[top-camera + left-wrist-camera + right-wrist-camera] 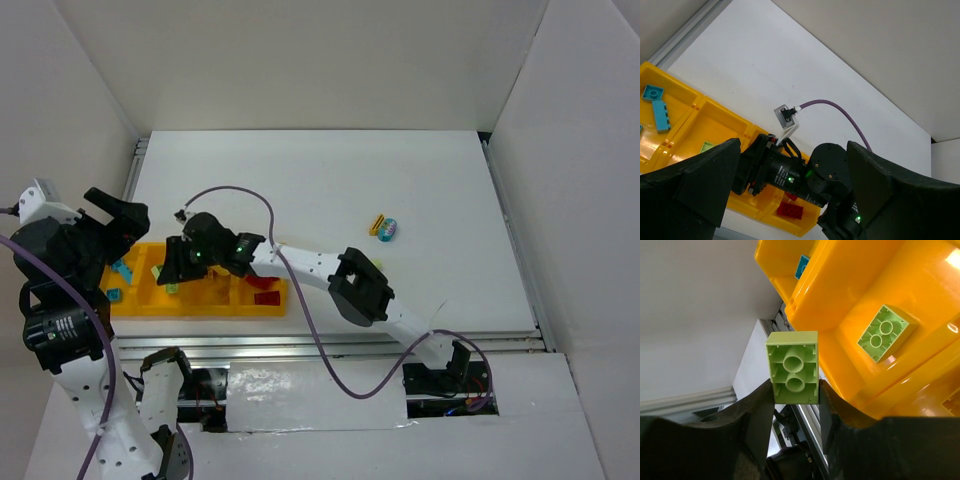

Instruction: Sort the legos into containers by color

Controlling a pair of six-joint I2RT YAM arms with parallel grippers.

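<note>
The yellow tray point(250, 308) lies near the front left. My right gripper point(794, 390) is opening around a light green brick point(792, 367), over the tray's second compartment from the left; in the top view the right gripper point(172, 272) hovers there. Another green brick point(886, 332) lies in that compartment. Teal bricks point(661, 116) lie in the leftmost compartment and a red brick point(791, 210) in the rightmost. My left gripper point(794, 150) is open and empty, above the tray's left end point(125, 235). A yellow brick point(378, 224) lies on the table.
A small teal-blue piece point(390, 231) lies beside the yellow brick at mid-table, and a small green piece point(377, 264) shows by the right arm's elbow. The right arm point(310, 266) stretches across the tray's right half. White walls enclose the table.
</note>
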